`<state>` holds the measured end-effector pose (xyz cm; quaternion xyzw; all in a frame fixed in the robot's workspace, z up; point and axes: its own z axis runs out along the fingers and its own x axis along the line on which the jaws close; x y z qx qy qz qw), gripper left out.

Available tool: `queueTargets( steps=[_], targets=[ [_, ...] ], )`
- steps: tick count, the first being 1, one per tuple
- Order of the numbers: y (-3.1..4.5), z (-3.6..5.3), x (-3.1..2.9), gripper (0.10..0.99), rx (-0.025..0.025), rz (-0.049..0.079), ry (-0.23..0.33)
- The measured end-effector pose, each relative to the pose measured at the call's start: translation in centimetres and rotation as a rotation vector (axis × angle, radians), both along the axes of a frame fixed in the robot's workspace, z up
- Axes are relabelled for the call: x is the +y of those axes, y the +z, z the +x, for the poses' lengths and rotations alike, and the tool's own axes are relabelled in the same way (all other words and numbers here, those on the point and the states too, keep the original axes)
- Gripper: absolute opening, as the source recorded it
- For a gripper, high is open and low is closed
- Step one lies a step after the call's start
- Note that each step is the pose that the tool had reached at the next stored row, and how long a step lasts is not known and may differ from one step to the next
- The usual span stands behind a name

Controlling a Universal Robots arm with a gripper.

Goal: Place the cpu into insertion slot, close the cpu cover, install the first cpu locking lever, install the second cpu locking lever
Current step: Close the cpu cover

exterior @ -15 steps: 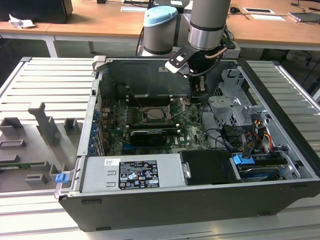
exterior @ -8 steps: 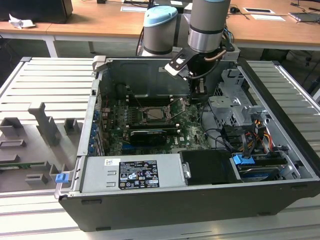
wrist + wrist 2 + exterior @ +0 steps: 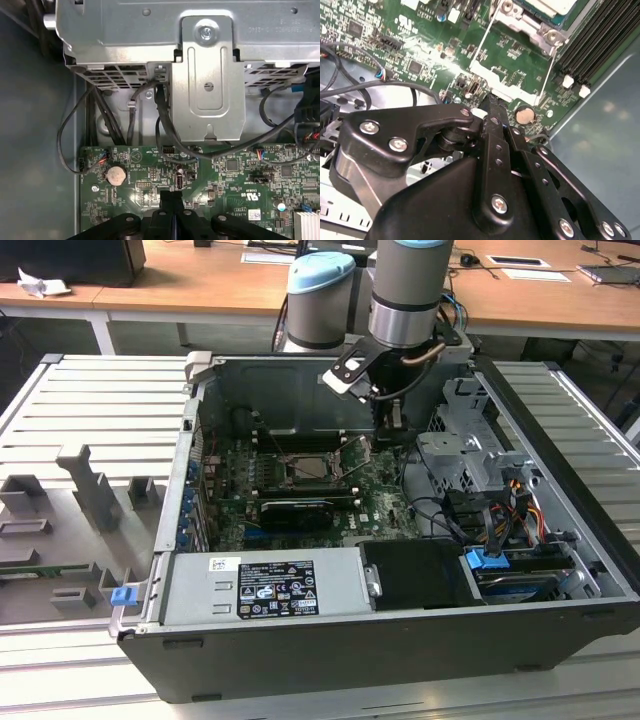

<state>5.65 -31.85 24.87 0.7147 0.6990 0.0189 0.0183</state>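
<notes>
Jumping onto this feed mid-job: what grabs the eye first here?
The open computer case on the slatted metal table stands out first, with the arm reaching into it from above. The black gripper, shut, sits low over the green motherboard, beside the coin battery and close to the edge of the silver cpu cover.

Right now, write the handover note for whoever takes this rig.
Pincer: shut, nothing visible between the tips, low over the green board, next to the free edge of the cpu cover.
Cpu: appears to be seated in the insertion slot.
Cpu cover: open, lying off the slot on the pincer's side.
Done: cpu placement, as far as can be seen.
Left: closing the cover, then both locking levers.
</notes>
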Motion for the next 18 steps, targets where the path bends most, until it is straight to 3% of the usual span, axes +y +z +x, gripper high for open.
queueTargets(
  steps=[6,18],
  targets=[
    [-0.05,-1.42,0.00,0.106,0.0000,0.000,0.000],
    [-0.14,-2.26,0.00,0.106,0.0000,0.000,0.000]
  ],
)
